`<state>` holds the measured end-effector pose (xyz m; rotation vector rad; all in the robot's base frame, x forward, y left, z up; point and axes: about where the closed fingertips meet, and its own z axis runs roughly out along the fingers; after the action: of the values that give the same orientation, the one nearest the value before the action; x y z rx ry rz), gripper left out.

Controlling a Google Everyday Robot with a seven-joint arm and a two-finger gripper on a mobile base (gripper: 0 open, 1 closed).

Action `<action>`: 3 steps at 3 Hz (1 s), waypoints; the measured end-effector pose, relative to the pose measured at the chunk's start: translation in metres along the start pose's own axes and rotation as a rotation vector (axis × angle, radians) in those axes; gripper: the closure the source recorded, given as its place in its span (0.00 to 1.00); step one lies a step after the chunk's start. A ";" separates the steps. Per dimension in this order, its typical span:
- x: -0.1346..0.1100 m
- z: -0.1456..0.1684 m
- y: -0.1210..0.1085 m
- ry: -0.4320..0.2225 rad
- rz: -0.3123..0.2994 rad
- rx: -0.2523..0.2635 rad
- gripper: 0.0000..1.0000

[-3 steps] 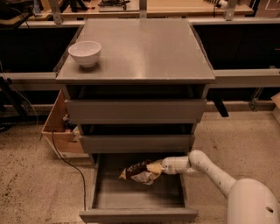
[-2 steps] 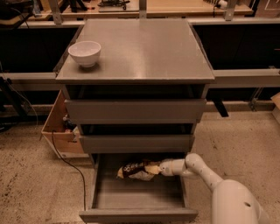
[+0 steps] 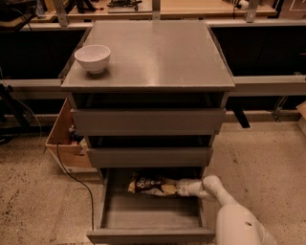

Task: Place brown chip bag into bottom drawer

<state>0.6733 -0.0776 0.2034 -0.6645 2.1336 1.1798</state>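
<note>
Bottom drawer: the bottom drawer (image 3: 152, 216) stands pulled out toward the camera, its grey tray bare at the front, so there is room to drop something in from above.
Brown chip bag: the brown chip bag (image 3: 151, 184) lies crosswise over the back of that tray, just under the front of the drawer above. It looks lifted off the tray floor, not resting on it, though I cannot be sure of the gap.
End effector: my end effector (image 3: 184, 188) is inside the drawer's right rear corner, clenched on the bag's right end. I judge I hold it by 1 end so the long bag fits across the tray.
Arm: my white arm (image 3: 224, 203) reaches in from the right, low, to clear the drawer front overhead.
Upper drawers: the other 2 drawers (image 3: 148, 122) are pushed in.
Surface: the grey cabinet top (image 3: 162, 52) carries only a white bowl (image 3: 92, 57) at its left front corner, well apart from my work.
Room: a cardboard box (image 3: 64, 143) and a dark cable (image 3: 71, 178) sit left of the cabinet on a speckled floor (image 3: 267, 158); workbenches (image 3: 191, 7) run behind.
</note>
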 end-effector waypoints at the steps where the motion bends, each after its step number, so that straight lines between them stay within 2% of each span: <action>1: 0.019 -0.001 -0.015 0.051 -0.002 0.052 0.83; 2: 0.039 -0.003 -0.019 0.092 -0.001 0.091 0.59; 3: 0.051 -0.004 -0.019 0.116 0.002 0.108 0.37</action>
<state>0.6493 -0.0965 0.1579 -0.6972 2.2768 1.0410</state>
